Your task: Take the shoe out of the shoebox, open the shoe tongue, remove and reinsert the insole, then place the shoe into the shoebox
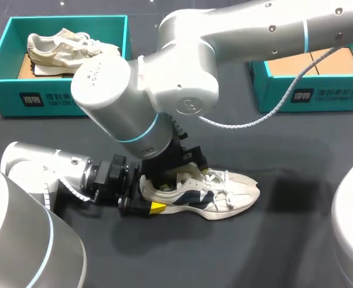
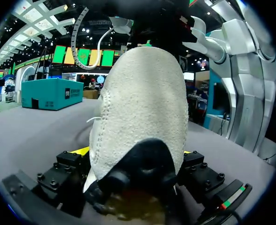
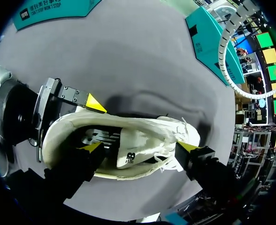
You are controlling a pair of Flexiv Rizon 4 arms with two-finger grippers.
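Note:
A white shoe with navy panels [image 1: 212,195] lies on its sole on the dark table, toe pointing right. My left gripper [image 1: 141,203] comes in low from the left and is shut on the heel; in the left wrist view the suede heel [image 2: 142,108] fills the gap between its fingers [image 2: 134,152]. My right gripper [image 1: 176,171] hangs over the shoe's opening. In the right wrist view it stands open [image 3: 139,147], one yellow tip down in the heel end of the opening, the other by the laces. The tongue [image 3: 128,152] lies between them.
A teal shoebox [image 1: 2,78] at the back left holds a beige shoe [image 1: 62,48]. Another teal shoebox [image 1: 320,96] stands at the back right, its brown cardboard floor showing. My right arm's large elbow [image 1: 164,78] hangs over the table's middle.

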